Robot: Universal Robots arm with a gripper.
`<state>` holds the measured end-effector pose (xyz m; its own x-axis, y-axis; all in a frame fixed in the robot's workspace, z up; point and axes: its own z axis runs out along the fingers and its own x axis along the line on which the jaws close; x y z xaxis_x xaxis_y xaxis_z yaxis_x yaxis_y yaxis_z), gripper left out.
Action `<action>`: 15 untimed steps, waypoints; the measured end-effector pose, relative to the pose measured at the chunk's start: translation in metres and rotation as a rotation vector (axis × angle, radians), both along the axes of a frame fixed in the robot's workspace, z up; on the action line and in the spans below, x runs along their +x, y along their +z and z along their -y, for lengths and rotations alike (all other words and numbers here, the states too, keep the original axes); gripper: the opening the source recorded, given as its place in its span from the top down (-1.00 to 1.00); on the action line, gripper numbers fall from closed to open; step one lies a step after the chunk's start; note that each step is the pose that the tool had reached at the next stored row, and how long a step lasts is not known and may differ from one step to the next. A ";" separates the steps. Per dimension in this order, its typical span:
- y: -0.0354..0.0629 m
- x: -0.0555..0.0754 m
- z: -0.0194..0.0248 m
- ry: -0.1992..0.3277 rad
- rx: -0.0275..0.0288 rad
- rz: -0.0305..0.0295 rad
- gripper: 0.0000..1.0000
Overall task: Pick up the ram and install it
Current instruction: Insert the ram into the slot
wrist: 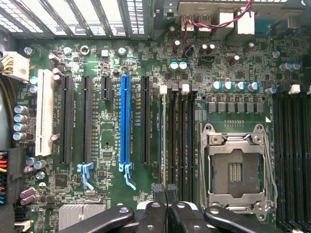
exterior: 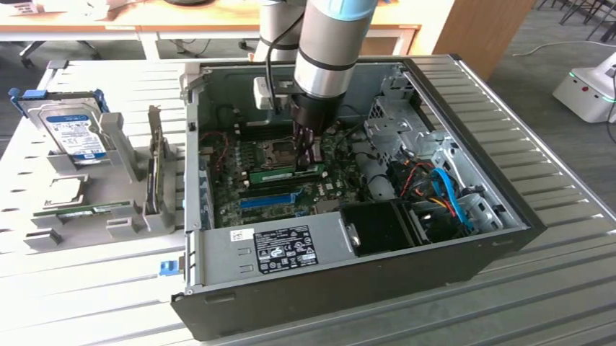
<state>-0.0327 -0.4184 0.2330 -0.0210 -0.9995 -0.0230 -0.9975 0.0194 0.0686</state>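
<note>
The ram (exterior: 281,174) is a thin green stick standing on edge in a memory slot of the motherboard, inside the open computer case (exterior: 500,216). In the wrist view the ram (wrist: 163,136) shows edge-on as a narrow green line beside the empty black slots. My gripper (exterior: 306,160) reaches straight down into the case, and its black fingers are shut on one end of the ram. The gripper (wrist: 165,191) fingertips sit close together over that end, hiding it.
The CPU socket (wrist: 235,170) lies right beside the memory slots, and a blue expansion slot (wrist: 125,121) on the other side. Cables and a drive cage (exterior: 438,194) fill the case's right. Outside it, a grey holder (exterior: 144,209) carries a hard drive (exterior: 77,133) and another green stick (exterior: 91,210).
</note>
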 end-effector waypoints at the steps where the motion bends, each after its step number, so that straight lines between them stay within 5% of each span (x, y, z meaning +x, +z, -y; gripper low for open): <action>1: 0.0000 0.001 0.0000 0.000 0.0000 -0.0023 0.76; 9: 0.0000 0.005 0.0000 0.000 -0.0001 -0.0299 0.76; 15: 0.0000 0.006 0.0000 0.000 -0.0001 -0.0356 0.76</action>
<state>-0.0268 -0.4184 0.2330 -0.0217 -0.9995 -0.0222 -0.9944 0.0192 0.1041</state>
